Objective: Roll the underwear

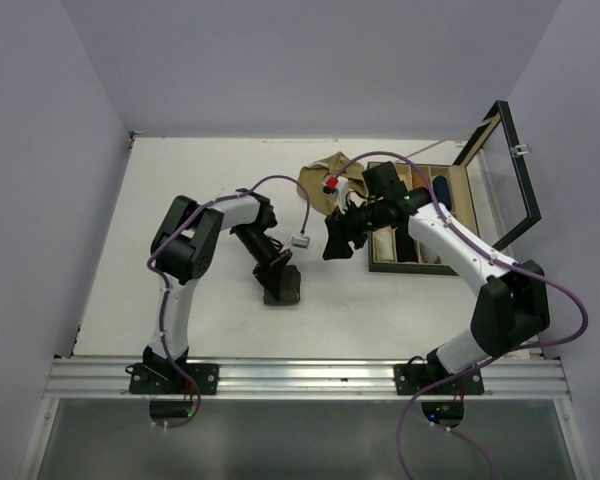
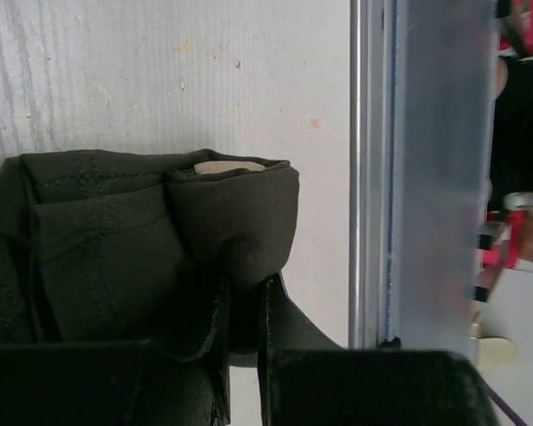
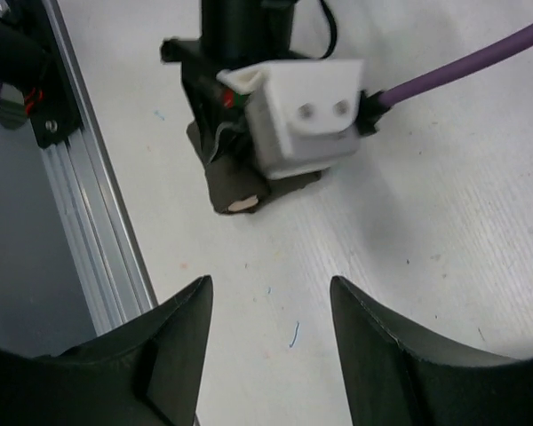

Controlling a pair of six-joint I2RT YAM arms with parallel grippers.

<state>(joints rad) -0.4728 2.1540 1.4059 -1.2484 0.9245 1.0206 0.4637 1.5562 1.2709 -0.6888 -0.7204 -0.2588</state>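
A dark brown underwear [image 1: 283, 289] lies folded into a small loose packet on the white table, in front of the left arm. My left gripper [image 1: 279, 272] points down onto it, shut on a fold of the cloth. In the left wrist view the dark packet [image 2: 160, 231] fills the lower left, a beige bit of waistband showing at its end, and the left gripper [image 2: 246, 297] pinches its edge. The olive-tan underwear [image 1: 336, 166] lies crumpled at the back. My right gripper [image 1: 332, 240] hovers open over bare table [image 3: 268, 297], with the packet [image 3: 235, 186] ahead of it.
A wooden divided box [image 1: 450, 190] with its glass lid [image 1: 507, 170] raised stands at the right, under the right arm. A metal rail [image 1: 300, 376] runs along the near edge. A purple cable [image 1: 302, 205] loops between the arms.
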